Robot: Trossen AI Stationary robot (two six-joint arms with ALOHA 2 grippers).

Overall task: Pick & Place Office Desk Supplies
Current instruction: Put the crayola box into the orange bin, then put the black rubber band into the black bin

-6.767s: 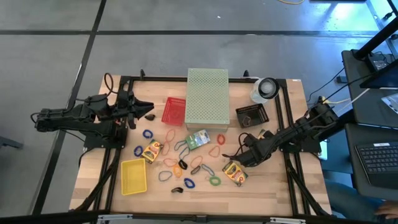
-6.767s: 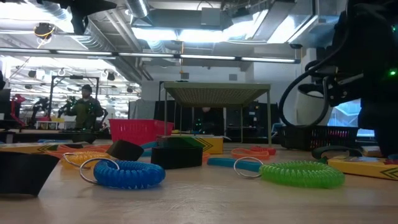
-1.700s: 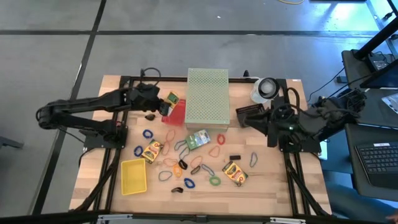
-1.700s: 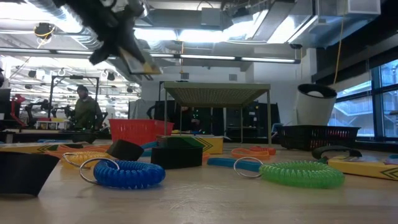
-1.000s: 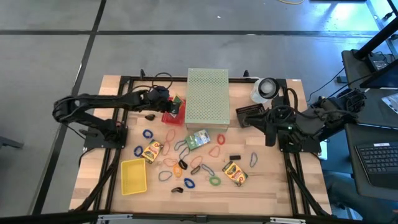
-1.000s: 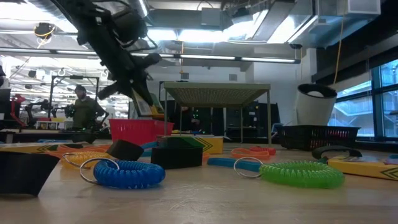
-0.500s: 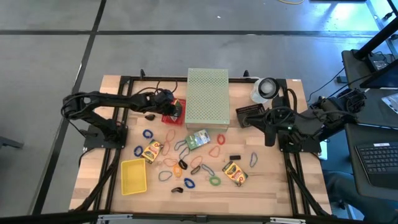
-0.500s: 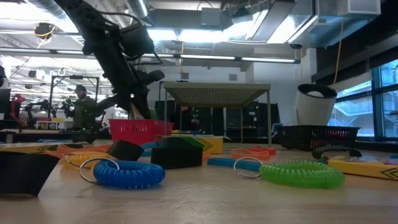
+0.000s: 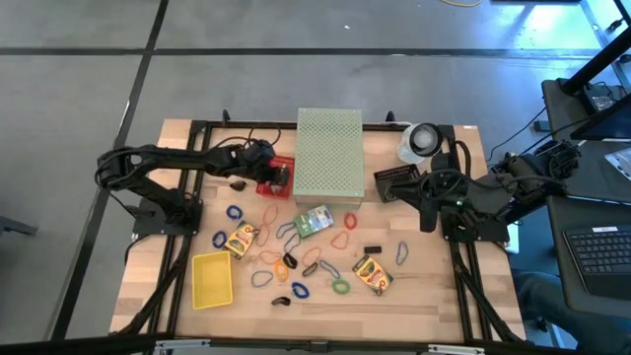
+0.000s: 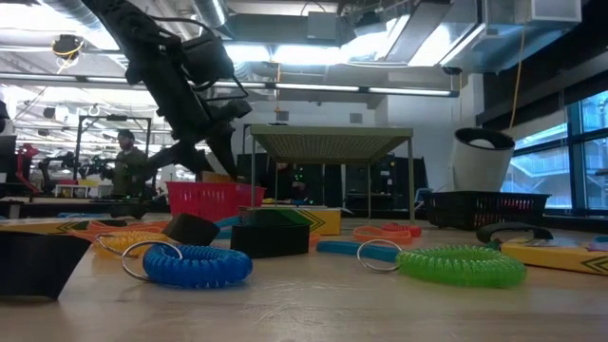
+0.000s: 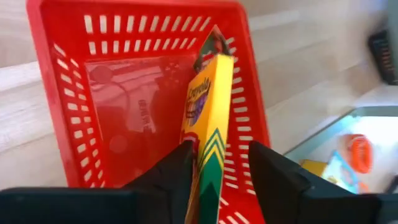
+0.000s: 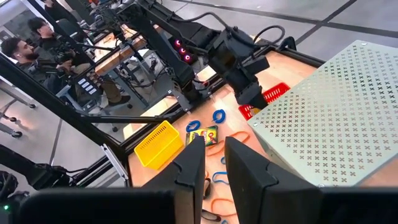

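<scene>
My left gripper (image 9: 280, 176) is over the red basket (image 9: 264, 187), open. Its fingers stand on either side of a yellow-and-green crayon box (image 11: 208, 118) that stands tilted on end inside the basket (image 11: 62, 81). The low view shows this gripper (image 10: 204, 152) just above the basket's rim (image 10: 204, 199). My right gripper (image 9: 424, 209) waits by the black mesh basket (image 9: 399, 184), its fingers (image 12: 189, 168) a narrow gap apart and holding nothing. Other crayon boxes (image 9: 240, 239) (image 9: 372, 273) (image 9: 314, 221), coloured loops (image 9: 296, 258) and a black clip (image 9: 372, 250) lie on the table. My left gripper has one finger (image 11: 180, 165) close against the lower part of the crayon box's broad face (image 11: 198, 146); I cannot tell whether it touches. The other finger (image 11: 267, 171) stands apart from the box. The fingers point down into the basket, and the box's lower end is hidden behind them.
A large pale green perforated box (image 9: 329, 155) stands right of the red basket. A yellow tray (image 9: 212, 278) sits near the front left and a white roll (image 9: 421, 141) at the far right. People sit in the room beyond.
My left gripper carried the crayon box to the right and down into the red basket. In the low view its fingers now stand wider apart than half a second ago, and the box stays in the basket. My right arm kept still.
</scene>
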